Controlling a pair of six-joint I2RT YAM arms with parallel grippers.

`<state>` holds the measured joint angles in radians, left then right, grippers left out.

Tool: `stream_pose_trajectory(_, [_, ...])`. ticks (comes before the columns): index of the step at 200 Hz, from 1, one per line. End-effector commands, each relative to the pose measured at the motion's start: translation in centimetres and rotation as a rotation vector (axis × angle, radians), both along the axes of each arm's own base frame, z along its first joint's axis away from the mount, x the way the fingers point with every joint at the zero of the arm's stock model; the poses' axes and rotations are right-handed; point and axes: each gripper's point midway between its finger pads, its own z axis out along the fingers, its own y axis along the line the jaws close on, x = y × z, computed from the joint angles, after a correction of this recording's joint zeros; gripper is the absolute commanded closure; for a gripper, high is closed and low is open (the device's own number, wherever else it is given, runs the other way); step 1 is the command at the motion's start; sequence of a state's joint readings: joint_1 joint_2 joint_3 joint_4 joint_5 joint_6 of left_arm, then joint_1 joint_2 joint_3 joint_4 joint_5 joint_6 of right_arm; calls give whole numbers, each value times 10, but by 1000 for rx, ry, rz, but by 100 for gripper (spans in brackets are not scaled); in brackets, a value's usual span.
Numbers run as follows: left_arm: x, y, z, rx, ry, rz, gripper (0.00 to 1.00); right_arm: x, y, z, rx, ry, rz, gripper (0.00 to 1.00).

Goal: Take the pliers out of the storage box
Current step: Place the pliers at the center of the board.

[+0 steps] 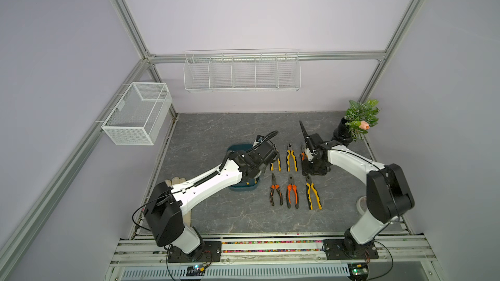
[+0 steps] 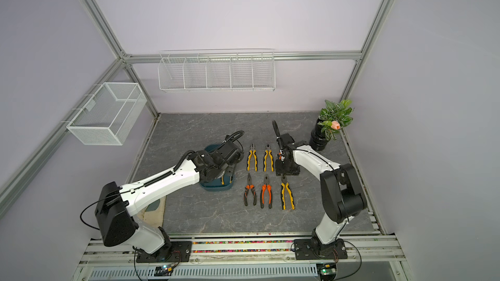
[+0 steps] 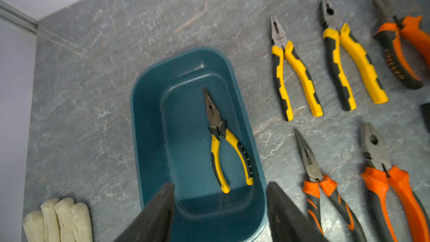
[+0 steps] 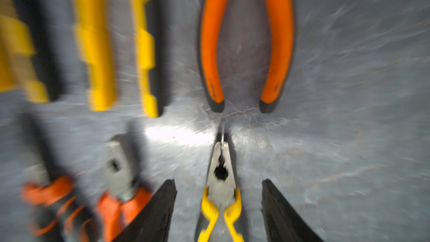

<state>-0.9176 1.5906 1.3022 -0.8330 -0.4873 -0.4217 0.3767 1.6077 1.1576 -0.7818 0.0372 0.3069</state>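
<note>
Front row (image 1: 291, 185): three pliers laid parallel on table (image 1: 216, 217), handles toward bases, likely spaced for clean grasps. Right gripper (image 4: 218, 180) is moving spread, empty, low over the jaws of the front row's yellow-handled pliers. Left gripper (image 3: 220, 184) is spread over box (image 3: 144, 124), aligned with last pliers (image 3: 216, 124) lying flat inside; pickup judged next. Back row (image 2: 252, 151) is set beyond

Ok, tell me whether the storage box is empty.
Not empty. One yellow-handled needle-nose pliers lies flat on the floor of the storage box, seen in the left wrist view.
</note>
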Motion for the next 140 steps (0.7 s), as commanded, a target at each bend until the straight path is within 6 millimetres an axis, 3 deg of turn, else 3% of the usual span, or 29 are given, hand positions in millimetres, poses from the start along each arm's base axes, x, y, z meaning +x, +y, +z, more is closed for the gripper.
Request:
stream_pose_trajectory(1, [-2,9,-29,40,122,33,35,-5,6,63,80,-120,5,39])
stream_pose_trajectory(17, [0,18,-51,80,179,73,35,-14,6,88,116,-168,8,39])
stream_pose_trajectory(40, [1,22,-76,106,275,115,35,-27,3,105,140,-196,11,39])
stream_pose_trajectory(67, [0,16,-97,87,346,137,45,-39,-2,104,143,-198,9,39])
stream_pose_trajectory(104, [0,16,-116,-23,415,190,47,-48,-4,96,143,-186,11,39])
stream_pose_trajectory(140, [-3,23,-131,-9,448,219,48,-50,-4,92,147,-177,11,39])
